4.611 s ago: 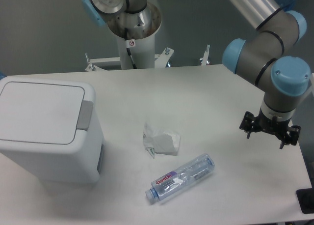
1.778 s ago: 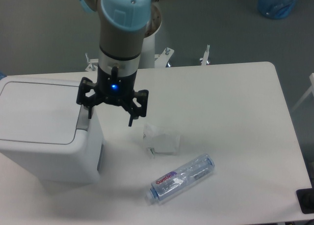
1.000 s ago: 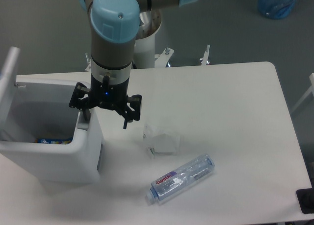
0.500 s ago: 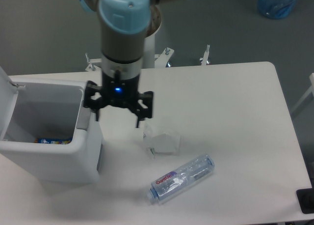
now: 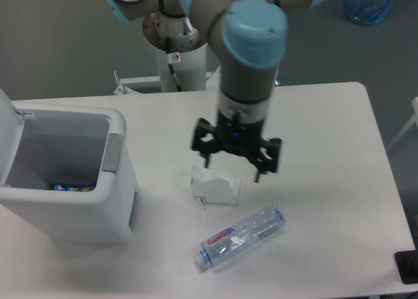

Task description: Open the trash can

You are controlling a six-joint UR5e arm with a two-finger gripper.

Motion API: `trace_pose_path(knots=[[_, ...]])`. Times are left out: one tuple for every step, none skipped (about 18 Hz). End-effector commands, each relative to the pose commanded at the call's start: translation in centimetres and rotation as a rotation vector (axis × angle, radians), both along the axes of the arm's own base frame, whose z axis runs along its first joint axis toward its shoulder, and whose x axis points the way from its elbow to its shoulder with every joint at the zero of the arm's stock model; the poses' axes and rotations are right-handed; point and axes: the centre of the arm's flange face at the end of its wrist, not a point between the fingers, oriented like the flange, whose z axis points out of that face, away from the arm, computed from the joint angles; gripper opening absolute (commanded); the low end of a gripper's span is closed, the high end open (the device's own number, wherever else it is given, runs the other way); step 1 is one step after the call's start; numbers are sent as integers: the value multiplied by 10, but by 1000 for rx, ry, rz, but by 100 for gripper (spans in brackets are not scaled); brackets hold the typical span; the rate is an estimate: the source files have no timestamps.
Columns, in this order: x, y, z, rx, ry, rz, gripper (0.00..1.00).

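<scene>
We see a white table [image 5: 326, 129] on a grey floor [image 5: 59, 44], with a blue bag [image 5: 369, 4] beyond the table's far right corner.

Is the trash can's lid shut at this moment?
No, the trash can stands open, its lid swung up at the left and its inside exposed.

The trash can [image 5: 98, 201] stands lid-up and open; the empty, spread claw [image 5: 235, 165] hovers above crumpled paper [image 5: 214, 187].
</scene>
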Motion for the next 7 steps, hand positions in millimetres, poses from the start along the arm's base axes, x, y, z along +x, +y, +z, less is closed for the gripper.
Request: trace_pose_path(knots=[[-21,-7,-21,-33,11,-1,100],[-39,-15,-34,-64,37,-7,100],[-51,-21,-39,-80,68,-16,100],[-63,-32,-38,-80,82,-10,100],[-74,-44,-45,-88,75,-6,100],[-80,-51,-51,-98,68,-14,100],[-84,-53,-57,-104,64,-23,100]])
